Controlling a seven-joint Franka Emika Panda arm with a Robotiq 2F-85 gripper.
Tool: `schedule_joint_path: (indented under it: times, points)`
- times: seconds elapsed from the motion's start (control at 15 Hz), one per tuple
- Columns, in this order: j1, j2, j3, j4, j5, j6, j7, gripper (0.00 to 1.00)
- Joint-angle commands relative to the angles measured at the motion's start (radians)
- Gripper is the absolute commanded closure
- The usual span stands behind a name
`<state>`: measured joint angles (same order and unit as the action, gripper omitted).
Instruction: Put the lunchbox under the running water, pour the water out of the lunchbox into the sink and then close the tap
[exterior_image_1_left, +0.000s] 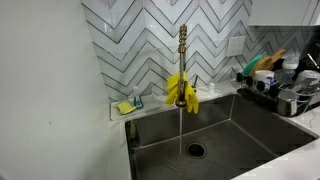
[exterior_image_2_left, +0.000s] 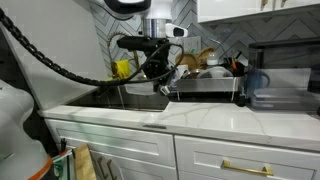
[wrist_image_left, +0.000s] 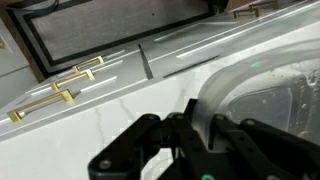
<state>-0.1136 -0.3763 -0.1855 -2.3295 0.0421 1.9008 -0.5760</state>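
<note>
Gripper (wrist_image_left: 197, 130) jaws clamp the clear lunchbox (wrist_image_left: 265, 100) rim — above open white countertop (wrist_image_left: 90, 135), short of its edge.

A chevron-tiled backsplash (exterior_image_1_left: 130, 40) is covering the wall in an exterior view, and a small dish with a yellow sponge (exterior_image_1_left: 127, 106) is sitting on the ledge below it. A dish rack (exterior_image_1_left: 275, 85) crowded with dishes is standing on the white marbled countertop (exterior_image_2_left: 220, 117), with a dark appliance (exterior_image_2_left: 290, 75) sitting near it. White cabinets (exterior_image_2_left: 130, 150) with brass handles (exterior_image_2_left: 247, 168) are sitting under that countertop.
</note>
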Motion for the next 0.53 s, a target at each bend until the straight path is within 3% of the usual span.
schedule_joint_path:
  times: [0.0, 0.27, 0.33, 0.4, 0.47]
  points:
    - [0.071, -0.12, 0.062, -0.039, 0.04, -0.098, 0.1, 0.98]
    - [0.166, -0.15, 0.166, -0.046, 0.133, -0.101, 0.262, 0.98]
    - [0.195, -0.14, 0.18, -0.039, 0.174, -0.119, 0.278, 0.98]
    - [0.172, -0.122, 0.151, -0.013, 0.122, -0.111, 0.237, 0.98]
    - [0.188, -0.121, 0.167, -0.012, 0.126, -0.111, 0.254, 0.93]
